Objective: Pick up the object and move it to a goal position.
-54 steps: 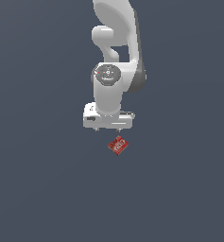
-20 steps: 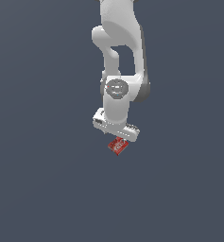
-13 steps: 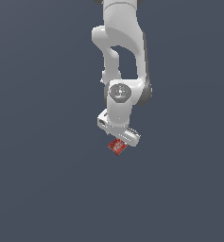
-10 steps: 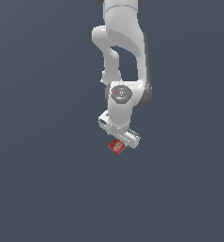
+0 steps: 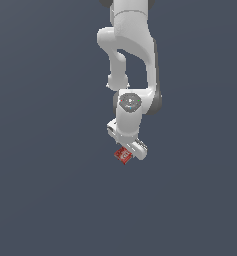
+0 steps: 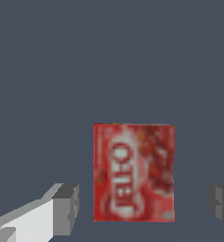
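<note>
Red box (image 6: 133,172) now lined up with open jaws

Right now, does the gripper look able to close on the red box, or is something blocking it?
Nothing looks to be blocking it, but whether it could close on the box yet is unclear. In the wrist view, the red box lies, from side to side, between the open gripper's two fingers, a gap on each side, nothing between them. How far down the fingertips reach relative to the box is unclear.

Flat grey floor (image 5: 50,200) bare on all sides of the small flat red rectangular box with white label (image 6: 133,172). White gripper (image 6: 142,204) is over it, gap on each side between box and grey fingertips (image 6: 66,209). Nothing else in the way.
</note>
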`<state>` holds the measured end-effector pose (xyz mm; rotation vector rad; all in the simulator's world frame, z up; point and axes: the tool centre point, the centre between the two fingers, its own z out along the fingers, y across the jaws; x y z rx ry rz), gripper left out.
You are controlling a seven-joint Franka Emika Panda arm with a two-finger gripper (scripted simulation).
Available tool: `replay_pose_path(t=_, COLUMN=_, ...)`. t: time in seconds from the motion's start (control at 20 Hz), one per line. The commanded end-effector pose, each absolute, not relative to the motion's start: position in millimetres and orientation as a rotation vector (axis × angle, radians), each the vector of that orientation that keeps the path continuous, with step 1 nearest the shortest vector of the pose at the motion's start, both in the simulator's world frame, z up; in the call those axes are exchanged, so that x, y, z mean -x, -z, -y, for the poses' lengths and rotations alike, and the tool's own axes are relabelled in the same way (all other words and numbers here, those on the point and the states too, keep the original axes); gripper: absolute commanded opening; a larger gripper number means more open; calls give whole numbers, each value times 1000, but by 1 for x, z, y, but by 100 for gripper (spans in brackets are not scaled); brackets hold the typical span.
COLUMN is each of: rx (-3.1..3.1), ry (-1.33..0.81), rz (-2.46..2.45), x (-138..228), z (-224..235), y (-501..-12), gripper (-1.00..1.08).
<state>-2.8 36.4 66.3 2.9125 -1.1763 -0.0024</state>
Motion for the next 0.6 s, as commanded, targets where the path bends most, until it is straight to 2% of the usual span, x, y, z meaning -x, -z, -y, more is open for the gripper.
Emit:
replay_pose_path(t=0.0, rx=-2906, ry=0, rz=1192, x=3, z=-37, y=-65, gripper=100)
replay_pose_path(t=0.55, rx=-2907, ry=1, rz=1191, x=4, z=-37, y=-39, gripper=100)
